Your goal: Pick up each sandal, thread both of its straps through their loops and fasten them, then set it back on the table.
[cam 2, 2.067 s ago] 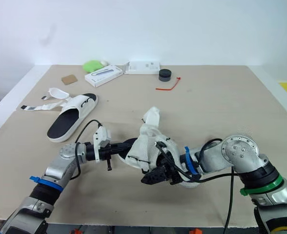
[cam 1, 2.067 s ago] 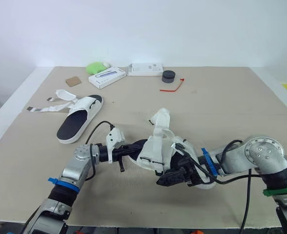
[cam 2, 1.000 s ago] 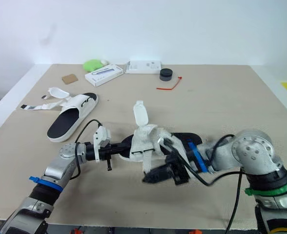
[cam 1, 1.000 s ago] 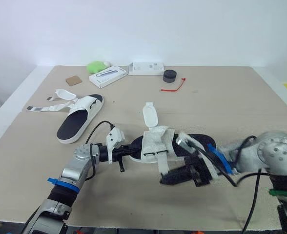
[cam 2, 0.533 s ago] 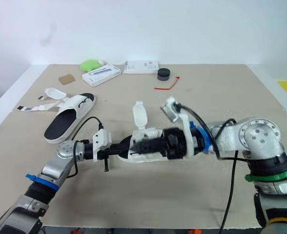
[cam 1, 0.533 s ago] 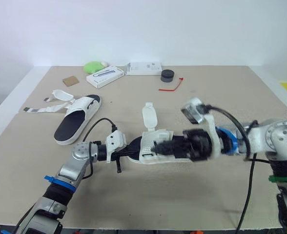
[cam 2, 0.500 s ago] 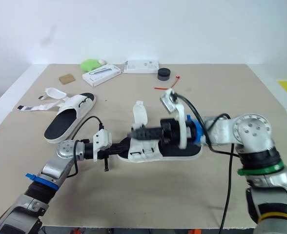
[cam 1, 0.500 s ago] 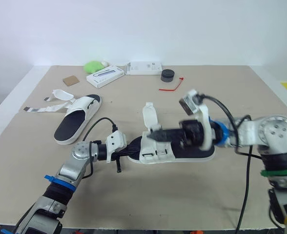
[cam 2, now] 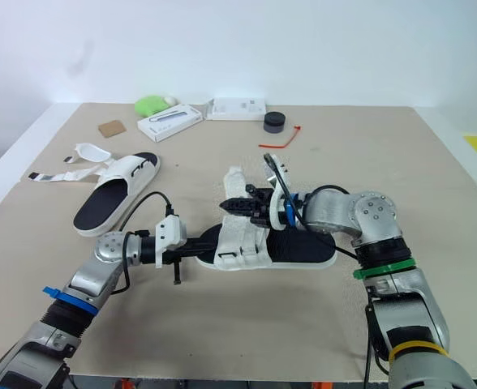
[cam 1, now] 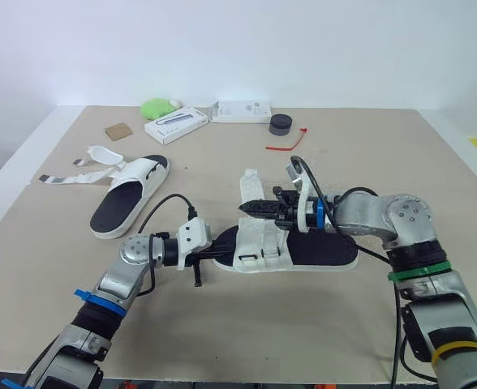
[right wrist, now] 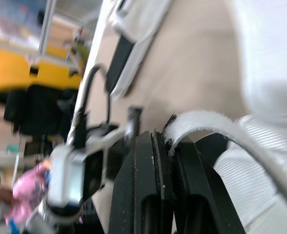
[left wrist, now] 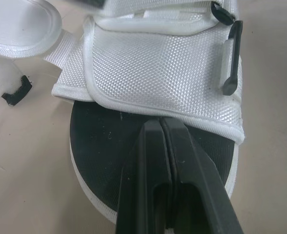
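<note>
A white sandal with a black sole [cam 1: 320,250] lies flat on the table's middle. One strap [cam 1: 251,185] stands up from the white upper [cam 1: 261,243]. My right gripper [cam 1: 251,209] reaches in over the sole and is shut on the other strap. My left gripper [cam 1: 214,243] is shut, with its fingertips [left wrist: 162,127] on the black insole [left wrist: 104,146] at the edge of the upper [left wrist: 153,68]. The second sandal [cam 1: 129,203] lies at the left, its loose straps [cam 1: 84,174] spread on the table.
Along the back stand a green object [cam 1: 157,108], two white boxes [cam 1: 176,126] [cam 1: 242,111], a black puck [cam 1: 281,124], a red tie [cam 1: 287,139] and a brown card [cam 1: 118,130]. The table's edge [cam 1: 11,203] runs close to the second sandal.
The sandal has come down from a tilted, lifted pose to lie flat. My right gripper left its near side, swung over the sole and closed on the strap threaded through the loop. My left gripper stayed at the sandal's end.
</note>
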`<state>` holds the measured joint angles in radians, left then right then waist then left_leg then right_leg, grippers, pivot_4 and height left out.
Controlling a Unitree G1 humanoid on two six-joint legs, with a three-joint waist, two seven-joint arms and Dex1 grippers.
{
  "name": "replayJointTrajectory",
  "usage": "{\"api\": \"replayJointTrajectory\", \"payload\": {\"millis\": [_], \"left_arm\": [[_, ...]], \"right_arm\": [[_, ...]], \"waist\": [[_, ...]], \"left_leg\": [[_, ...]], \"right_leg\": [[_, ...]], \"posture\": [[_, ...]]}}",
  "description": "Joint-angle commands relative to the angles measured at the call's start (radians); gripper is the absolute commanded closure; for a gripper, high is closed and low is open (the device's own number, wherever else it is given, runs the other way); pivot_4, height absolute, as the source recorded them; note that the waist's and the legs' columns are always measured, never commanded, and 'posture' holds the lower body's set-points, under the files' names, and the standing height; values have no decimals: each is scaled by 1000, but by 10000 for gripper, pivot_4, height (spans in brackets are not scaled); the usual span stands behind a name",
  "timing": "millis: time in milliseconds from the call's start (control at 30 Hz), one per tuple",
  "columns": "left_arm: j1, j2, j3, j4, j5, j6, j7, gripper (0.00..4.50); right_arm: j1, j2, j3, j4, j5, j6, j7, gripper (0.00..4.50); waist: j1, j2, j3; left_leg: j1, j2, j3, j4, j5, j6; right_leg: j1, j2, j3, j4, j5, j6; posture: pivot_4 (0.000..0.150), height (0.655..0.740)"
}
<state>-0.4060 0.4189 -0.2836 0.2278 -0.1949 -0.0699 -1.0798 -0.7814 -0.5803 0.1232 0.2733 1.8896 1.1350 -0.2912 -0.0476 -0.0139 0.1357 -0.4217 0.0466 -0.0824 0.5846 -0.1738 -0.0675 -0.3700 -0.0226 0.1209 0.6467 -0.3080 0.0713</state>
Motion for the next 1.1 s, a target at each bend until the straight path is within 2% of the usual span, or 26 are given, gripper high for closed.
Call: {"api": "replayJointTrajectory", "payload": {"millis": [33, 333, 533, 600, 667, 700, 733, 767, 833, 1000, 1100], "left_arm": [[99, 56, -112, 127, 128, 46, -42, 45000], [89, 65, -120, 143, 135, 22, -47, 45000], [85, 65, -121, 146, 133, 24, -49, 45000], [89, 67, -120, 143, 133, 26, -47, 45000], [91, 69, -119, 140, 132, 28, -46, 45000], [92, 69, -120, 140, 132, 29, -46, 45000], [93, 70, -121, 138, 131, 30, -45, 45000], [93, 70, -121, 137, 130, 31, -44, 45000], [93, 70, -121, 137, 129, 31, -44, 45000], [92, 68, -121, 141, 131, 30, -44, 45000], [93, 65, -122, 142, 129, 30, -46, 45000]], "right_arm": [[9, -2, -89, 1, 26, -6, -34, 44914], [42, 37, -137, -27, 64, -10, -94, 44914], [111, 71, -137, -29, -48, -64, -186, 44914], [144, 69, -130, -25, -68, -61, -219, 36735], [171, 81, -133, -15, -81, -77, -274, 32396], [177, 89, -139, -11, -93, -87, -298, 27421], [183, 97, -149, -3, -107, -101, -327, 24869], [187, 103, -160, 9, -113, -113, -353, 18543], [189, 116, -195, 30, -130, -118, -383, 11897], [155, 127, -244, 34, -121, -95, -366, 11897], [35, 104, -279, 43, -110, -53, -218, 11897]], "waist": [[0, 0, 0], [-1, 2, 0], [-1, 2, -1], [-1, 3, -1], [-1, 2, -4], [-1, 2, -5], [0, 1, -12], [0, -2, -13], [-1, 2, -15], [0, 2, -16], [-1, 5, -14]], "left_leg": [[0, 0, 0, 0, 0, 0], [0, 1, 0, 0, -2, 4], [0, 1, 0, 0, -3, 6], [0, 1, 0, 0, -3, 6], [0, 1, 0, 0, -3, 7], [1, 1, -1, 0, -4, 9], [1, 1, 0, 0, -5, 10], [6, 1, 0, 0, -8, 15], [9, 2, 0, -1, -11, 19], [16, 2, -1, -1, -15, 26], [16, 2, 0, -1, -15, 26]], "right_leg": [[0, 0, 0, 0, 0, 0], [0, 2, 0, 0, 1, 2], [0, 3, 0, 1, 1, 2], [0, 3, 0, 1, 1, 2], [1, 3, 0, 1, 1, 2], [1, 3, 0, 1, 0, 1], [2, 3, 0, 1, 0, 0], [5, 3, -1, 1, -2, -2], [9, 3, 0, 1, -6, -3], [16, 4, -1, 1, -10, -9], [16, 4, -1, 1, -10, -9]], "posture": [[1500, 7400], [1500, 7400], [1500, 7400], [1500, 7400], [1500, 7400], [1500, 7400], [1500, 7400], [1500, 7400], [1500, 7400], [1500, 7400], [1500, 7400]]}}
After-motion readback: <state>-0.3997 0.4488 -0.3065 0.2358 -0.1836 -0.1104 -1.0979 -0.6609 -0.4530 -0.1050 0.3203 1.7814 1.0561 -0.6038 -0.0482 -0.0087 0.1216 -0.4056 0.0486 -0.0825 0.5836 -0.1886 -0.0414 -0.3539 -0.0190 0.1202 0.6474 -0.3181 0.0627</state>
